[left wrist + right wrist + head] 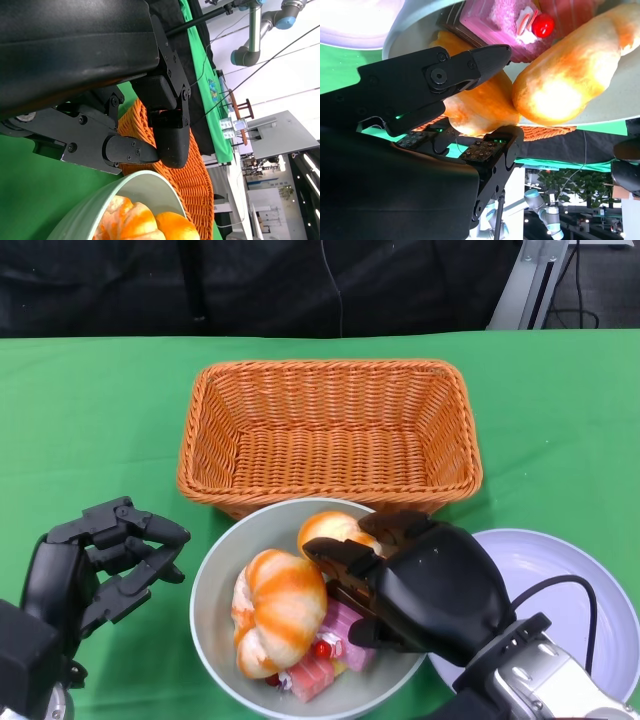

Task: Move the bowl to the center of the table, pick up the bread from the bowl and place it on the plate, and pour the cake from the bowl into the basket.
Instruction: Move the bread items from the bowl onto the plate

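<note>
The pale green bowl (pixel 215 570) sits in front of the basket (pixel 330 425), holding a large orange-and-white bread (pixel 280 610), a smaller orange bread (pixel 330 528) and pink cake (pixel 335 655). My right hand (pixel 420 580) reaches into the bowl, its fingers (pixel 345 562) open around the smaller bread. In the right wrist view the right hand (pixel 420 85) is open around that bread (pixel 480 107), beside the large bread (pixel 565 75) and the cherry-topped cake (pixel 505 25). My left hand (pixel 110 560) hangs shut just left of the bowl; in its wrist view the left hand (pixel 150 110) holds nothing above the bowl rim (pixel 125 192).
A white plate (pixel 570 590) lies at the right, partly under my right forearm. The woven basket stands empty behind the bowl, almost touching its rim. Green cloth (pixel 90 420) covers the table, and the far edge meets a dark backdrop.
</note>
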You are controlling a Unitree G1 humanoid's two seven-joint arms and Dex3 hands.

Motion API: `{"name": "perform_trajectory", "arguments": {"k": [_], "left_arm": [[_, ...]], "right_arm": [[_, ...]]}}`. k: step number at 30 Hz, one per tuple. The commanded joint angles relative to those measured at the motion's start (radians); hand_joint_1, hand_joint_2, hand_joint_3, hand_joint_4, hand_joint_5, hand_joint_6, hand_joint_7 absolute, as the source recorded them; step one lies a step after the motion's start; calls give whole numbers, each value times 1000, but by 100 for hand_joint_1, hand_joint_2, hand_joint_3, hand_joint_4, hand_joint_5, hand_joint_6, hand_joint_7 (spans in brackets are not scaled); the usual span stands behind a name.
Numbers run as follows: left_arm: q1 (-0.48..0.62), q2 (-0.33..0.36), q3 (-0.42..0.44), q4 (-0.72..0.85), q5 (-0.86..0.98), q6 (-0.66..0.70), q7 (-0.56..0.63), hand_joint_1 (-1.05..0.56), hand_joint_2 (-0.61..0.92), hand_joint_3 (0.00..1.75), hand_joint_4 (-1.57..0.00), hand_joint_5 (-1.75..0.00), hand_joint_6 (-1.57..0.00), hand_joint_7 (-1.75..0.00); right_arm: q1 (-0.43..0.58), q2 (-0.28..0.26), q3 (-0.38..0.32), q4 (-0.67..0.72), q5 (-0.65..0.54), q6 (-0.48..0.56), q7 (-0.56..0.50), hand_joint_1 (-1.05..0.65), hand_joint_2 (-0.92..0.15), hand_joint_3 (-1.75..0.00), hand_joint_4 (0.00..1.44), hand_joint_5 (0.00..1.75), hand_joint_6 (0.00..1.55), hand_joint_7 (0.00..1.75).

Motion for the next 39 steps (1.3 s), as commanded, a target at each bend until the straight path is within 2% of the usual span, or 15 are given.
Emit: {"name": "perform_trajectory", "arguments": {"k": [1,2,4,11,12,13,15,18,24,25,27,32,34,39], "left_arm": [[9,15,2,-4,9,-12,7,-24,92,21,-90,-121,-97,-89],[10,16,1,-3,10,-19,7,-24,92,21,-90,-121,-97,-89],[11,16,1,-2,12,-27,6,-24,92,21,-90,-121,-97,-89],[9,17,3,3,11,-24,4,-25,92,22,-89,-121,-97,-89],[9,17,3,4,12,-23,5,-24,92,22,-89,-121,-97,-88],[8,18,3,7,13,-25,7,-24,92,21,-89,-121,-97,-88],[7,18,3,12,16,-27,9,-24,92,22,-89,-121,-97,-88],[6,18,3,14,17,-28,9,-24,92,22,-88,-121,-97,-88],[7,18,2,14,21,-30,12,-24,92,22,-89,-120,-98,-87],[8,17,1,13,23,-31,13,-25,92,21,-89,-121,-98,-87],[9,16,1,12,27,-31,16,-25,92,21,-89,-122,-98,-88],[10,16,3,12,26,-35,9,-26,92,21,-89,-123,-98,-88],[9,20,1,17,33,-48,9,-25,92,22,-88,-124,-97,-89],[7,19,2,25,26,-59,2,-25,92,23,-87,-125,-96,-91]], "right_arm": [[-6,-13,-1,17,14,4,1,-68,-92,-3,103,8,67,1],[-7,-11,1,21,18,0,-8,-68,-92,-3,103,8,67,1],[-10,-10,4,27,22,-4,-20,-59,-90,-1,112,13,72,3],[-13,-15,6,34,41,-28,-34,-53,-90,0,115,18,76,2],[-15,-20,6,37,51,-44,-40,-44,-90,0,112,34,79,2],[-16,-22,6,41,58,-55,-46,-41,-89,0,101,57,80,1],[-19,-24,4,50,70,-73,-58,-37,-89,0,90,87,82,0],[-21,-26,4,56,75,-80,-65,-35,-89,0,86,97,83,0],[-27,-32,9,67,71,-95,-78,-35,-89,0,84,100,83,0],[-31,-36,12,74,67,-104,-86,-28,-91,-1,81,115,90,2],[-36,-41,16,83,63,-115,-97,-24,-92,-1,77,126,94,3],[-40,-53,15,85,70,-143,-98,-25,-92,-2,74,127,103,6],[-41,-55,13,85,71,-151,-100,-26,-92,-3,76,120,104,4],[-40,-53,12,87,69,-155,-98,-27,-92,-4,77,117,105,4]]}}
